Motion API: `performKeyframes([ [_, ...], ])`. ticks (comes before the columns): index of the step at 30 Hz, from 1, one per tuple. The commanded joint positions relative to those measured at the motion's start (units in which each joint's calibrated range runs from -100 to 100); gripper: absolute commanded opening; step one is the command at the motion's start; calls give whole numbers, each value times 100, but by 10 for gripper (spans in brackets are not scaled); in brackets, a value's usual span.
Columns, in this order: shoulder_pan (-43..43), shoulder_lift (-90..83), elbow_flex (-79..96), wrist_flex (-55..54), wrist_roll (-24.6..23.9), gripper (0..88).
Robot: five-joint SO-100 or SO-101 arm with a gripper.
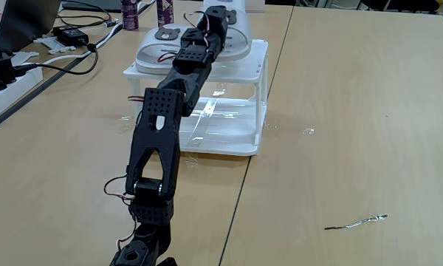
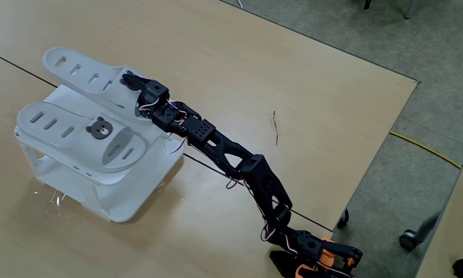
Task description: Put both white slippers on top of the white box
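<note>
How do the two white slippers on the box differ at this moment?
The near slipper lies free and shows its bear badge, while the far slipper has the hand at its strap, partly covering its badge. The far slipper overhangs the white box edge more. Both are off-white with slotted vents.

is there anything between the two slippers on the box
No. In a fixed view the slippers lie side by side on the box; the hand is on the farther one.
</note>
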Motion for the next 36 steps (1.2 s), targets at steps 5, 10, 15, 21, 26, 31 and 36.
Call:
performKeyframes([
  [5, 35, -270, -418, -41, 42, 56],
  [10, 35, -321, -156, -41, 42, 196],
  [15, 26, -388, -75, -7, 42, 195],
  [21, 26, -1196, 1513, -7, 42, 196],
  [26, 26, -1852, 2027, -7, 42, 197],
  [31, 26, -2601, 3064, -7, 42, 269],
  [36, 26, -3366, 3885, -7, 42, 283],
])
